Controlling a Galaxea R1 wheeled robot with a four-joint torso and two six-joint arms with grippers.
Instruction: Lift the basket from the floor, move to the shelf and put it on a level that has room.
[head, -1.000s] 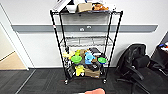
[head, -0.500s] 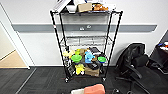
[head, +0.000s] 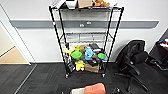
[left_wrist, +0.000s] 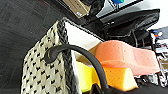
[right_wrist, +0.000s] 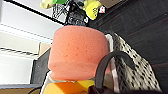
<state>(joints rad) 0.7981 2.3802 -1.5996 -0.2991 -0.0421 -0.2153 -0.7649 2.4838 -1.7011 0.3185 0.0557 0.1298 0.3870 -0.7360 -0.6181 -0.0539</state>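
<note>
Closer now, the shelf (head: 86, 40) is faced; basket (head: 87, 89) is carried — tool grip cannot be told. A lift to the level (head: 86, 41) above the toys is needed.

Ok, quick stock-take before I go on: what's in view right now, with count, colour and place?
Shelf: one, black posts, silvery wire tiers, against the white wall ahead.
Second tier: one, silvery, looks bare.
Top-tier items: several, white, brown and orange, count unclear.
Toys: a pile, green, yellow and blue, on a lower tier.
Office chair: one, black, right of the shelf.
Carpet: dark grey, in front of the shelf.
Basket: one, cream-white woven with dark handles, close to both wrist cameras.
Orange sponge: one, on top in the basket.
Yellow sponge: one, under the orange one.
</note>
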